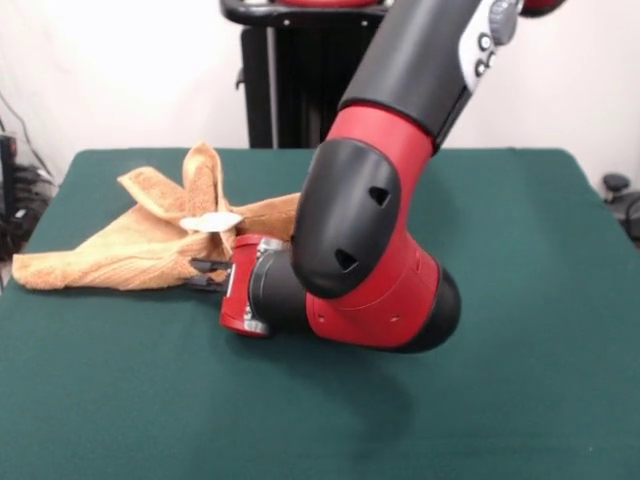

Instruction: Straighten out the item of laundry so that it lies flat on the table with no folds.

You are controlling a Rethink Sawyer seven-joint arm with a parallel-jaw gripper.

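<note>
On the green table [520, 400] a crumpled towel [130, 250] lies, gripper [205, 274] at its edge, grip seemingly unreadable.

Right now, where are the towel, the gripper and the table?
towel [120, 255]: front view, on its spread flat lower part.
gripper [205, 274]: front view, between its dark fingers at the towel's edge.
table [520, 240]: front view, on bare green top.

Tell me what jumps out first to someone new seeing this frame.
The big red and black arm fills the middle, bent low over the green table. Its hand points sideways at the crumpled orange-tan towel on the picture's left, at the cloth's lower edge. A white tag shows atop the bunched folds.
</note>
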